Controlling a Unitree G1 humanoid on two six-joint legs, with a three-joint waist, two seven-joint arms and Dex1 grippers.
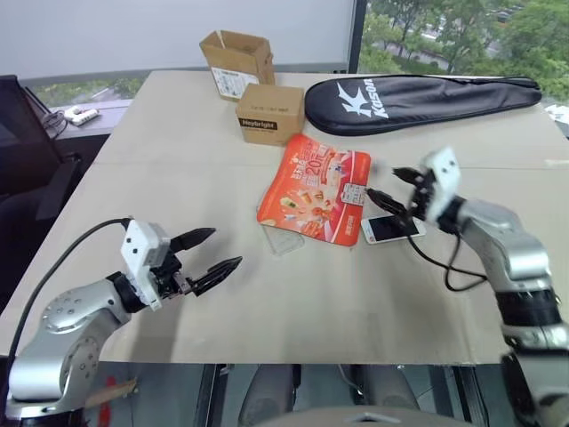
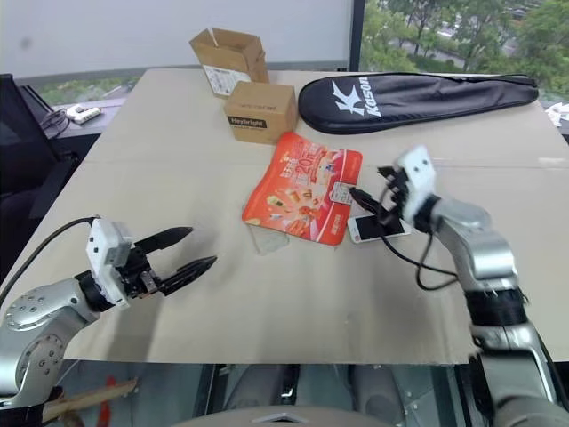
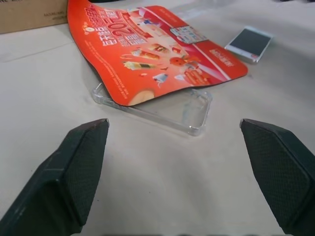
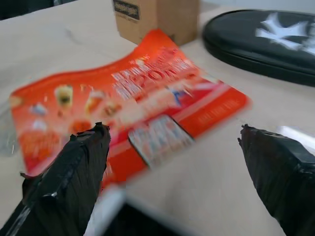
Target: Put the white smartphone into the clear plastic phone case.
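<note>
On the tan table (image 1: 178, 160), the white smartphone (image 1: 392, 229) lies face up just below the right gripper (image 1: 388, 192), whose fingers stand wide apart above it. The clear plastic phone case (image 3: 167, 108) lies half tucked under the red printed mat (image 1: 314, 188), well ahead of the left gripper (image 1: 206, 252), which also gapes with nothing in it. A brown box (image 1: 269, 113) reads "Heybright"; the black racket bag (image 1: 418, 100) reads "Kason"; the mat shows a large "20".

We're in an office-type room: big bench (image 1: 178, 178), whiteboard wall (image 1: 178, 27), window (image 1: 462, 36) onto trees, cardboard boxes (image 1: 236, 58).
</note>
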